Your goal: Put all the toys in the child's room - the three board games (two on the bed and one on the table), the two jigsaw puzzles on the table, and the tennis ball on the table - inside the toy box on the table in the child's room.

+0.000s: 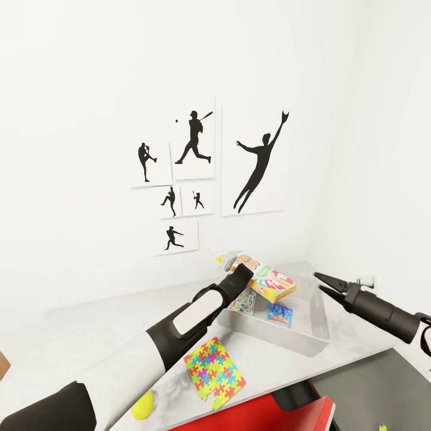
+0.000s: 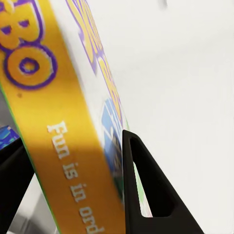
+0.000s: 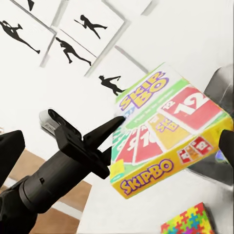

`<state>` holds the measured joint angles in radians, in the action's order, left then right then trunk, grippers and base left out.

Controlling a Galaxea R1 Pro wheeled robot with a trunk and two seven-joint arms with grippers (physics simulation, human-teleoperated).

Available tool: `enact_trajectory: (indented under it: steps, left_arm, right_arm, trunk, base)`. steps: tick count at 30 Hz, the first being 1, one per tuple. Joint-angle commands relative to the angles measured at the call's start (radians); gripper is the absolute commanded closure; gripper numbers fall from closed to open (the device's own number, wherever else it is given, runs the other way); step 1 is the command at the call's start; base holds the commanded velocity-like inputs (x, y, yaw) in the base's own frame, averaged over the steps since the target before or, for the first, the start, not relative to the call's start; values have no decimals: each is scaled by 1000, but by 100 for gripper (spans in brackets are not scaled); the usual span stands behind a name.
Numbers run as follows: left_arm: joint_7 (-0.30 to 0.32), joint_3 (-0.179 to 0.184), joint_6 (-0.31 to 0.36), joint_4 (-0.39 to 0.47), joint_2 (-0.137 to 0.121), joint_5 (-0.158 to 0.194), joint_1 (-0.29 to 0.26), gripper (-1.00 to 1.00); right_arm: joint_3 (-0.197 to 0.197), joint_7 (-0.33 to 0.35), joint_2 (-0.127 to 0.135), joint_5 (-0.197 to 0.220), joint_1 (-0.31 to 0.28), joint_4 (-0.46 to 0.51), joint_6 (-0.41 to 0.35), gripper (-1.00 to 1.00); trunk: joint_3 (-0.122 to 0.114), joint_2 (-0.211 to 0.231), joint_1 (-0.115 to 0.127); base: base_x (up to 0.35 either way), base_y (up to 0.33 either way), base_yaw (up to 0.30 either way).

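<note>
Skip-Bo game [image 1: 270,281] is sitting in my left gripper [image 1: 242,270], which is closing on its edge; in the left wrist view one finger [image 2: 146,190] is pressing on the printed cover and the other is on the back side. I am holding this game above the toy box [image 1: 311,342], tilted, with all of it still above the walls. Its long axis is running from my gripper toward the near right corner of the box, so the release is going almost straight down from where my gripper is now.

Two toys are already lying in the box: a small blue game [image 1: 279,314] and a pastel box [image 1: 243,299], the second partly covered by my left arm. My right gripper [image 1: 326,283] is hanging just beside the box's right side, slightly open and holding nothing. My left arm is clearly the nearer one for this step.

On the bench [image 1: 90,335], the jigsaw [image 1: 214,367] is lying in front of the box, and the tennis ball [image 1: 143,405] is beside my left arm. I am not able to see the second jigsaw.
</note>
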<state>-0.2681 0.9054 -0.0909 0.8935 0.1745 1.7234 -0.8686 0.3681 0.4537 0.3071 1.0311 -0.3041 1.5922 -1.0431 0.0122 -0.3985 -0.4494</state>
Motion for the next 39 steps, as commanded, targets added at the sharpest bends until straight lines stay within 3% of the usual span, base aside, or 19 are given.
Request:
enact_trajectory:
  steps: [1,5,7,9,12,16,17,20,25,29,39]
  left_arm:
    - [-3,4,-9,1,0,10,-1,100]
    - [-4,5,-8,1,0,17,-1,100]
    - [-3,6,-7,0,0,17,-1,100]
    - [2,8,-3,0,0,17,-1,100]
    - [8,9,0,1,0,16,-1,100]
    - [12,10,9,3,0,16,-1,100]
    - [55,10,41,19,0,15,2,100]
    - [112,10,91,30,0,16,3,100]
    - [148,10,148,35,0,8,8,100]
    - [176,8,130,44,0,5,16,100]
    - [199,5,80,50,0,4,19,100]
  right_arm:
    - [1,-6,14,-7,-3,0,-4,-100]
    - [-1,-92,140,33,-1,-4,-4,-100]
    - [10,-104,169,101,7,-2,-4,-100]
    - [26,-108,182,166,19,-1,-4,-100]
    - [46,-111,187,202,44,0,-4,-100]
    - [58,-110,186,215,70,0,-4,-100]
    - [62,-104,185,224,100,0,-4,-100]
    - [68,-71,180,228,111,0,-4,-100]
    - [73,8,177,227,112,0,-4,-100]
    - [74,46,176,221,112,0,-4,-100]
    - [74,54,176,216,112,0,-4,-100]
  trunk:
    - [1,-2,-1]
    - [1,-2,-1]
    - [1,-2,-1]
    - [1,-2,-1]
    - [1,-2,-1]
    - [1,-2,-1]
    - [1,-2,-1]
    - [1,-2,-1]
    - [1,-2,-1]
    - [1,-2,-1]
    - [1,-2,-1]
  base:
    - [0,0,0]
    - [0,0,0]
    - [0,0,0]
    - [0,0,0]
    - [0,0,0]
    - [0,0,0]
    - [0,0,0]
    - [0,0,0]
    - [0,0,0]
    - [0,0,0]
    - [0,-75,0]
